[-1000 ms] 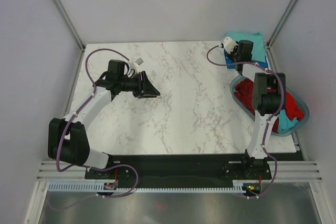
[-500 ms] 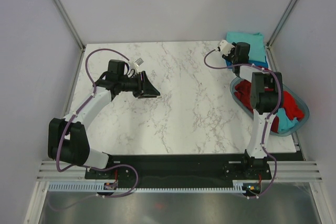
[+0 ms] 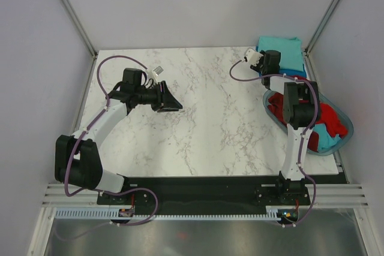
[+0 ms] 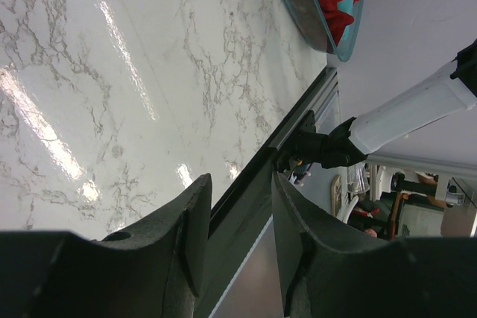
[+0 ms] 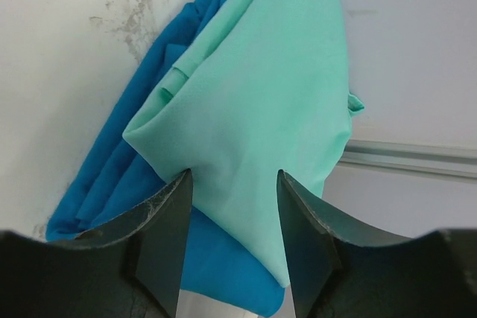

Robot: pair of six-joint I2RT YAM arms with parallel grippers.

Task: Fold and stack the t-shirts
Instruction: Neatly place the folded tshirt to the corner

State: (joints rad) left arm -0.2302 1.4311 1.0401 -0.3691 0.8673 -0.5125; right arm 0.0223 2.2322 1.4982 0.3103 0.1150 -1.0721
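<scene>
Plain teal-green t-shirt, blue t-shirt, red t-shirts, blue-grey basket, white grey-veined table

A folded light teal-green t-shirt lies flat on a folded deeper blue t-shirt at the desk's far right corner. Crumpled red t-shirts and a teal garment fill the basket nearby.

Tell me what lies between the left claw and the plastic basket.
Only bare marble table lies between the left claw and the basket; the top view shows that stretch plainly.
</scene>
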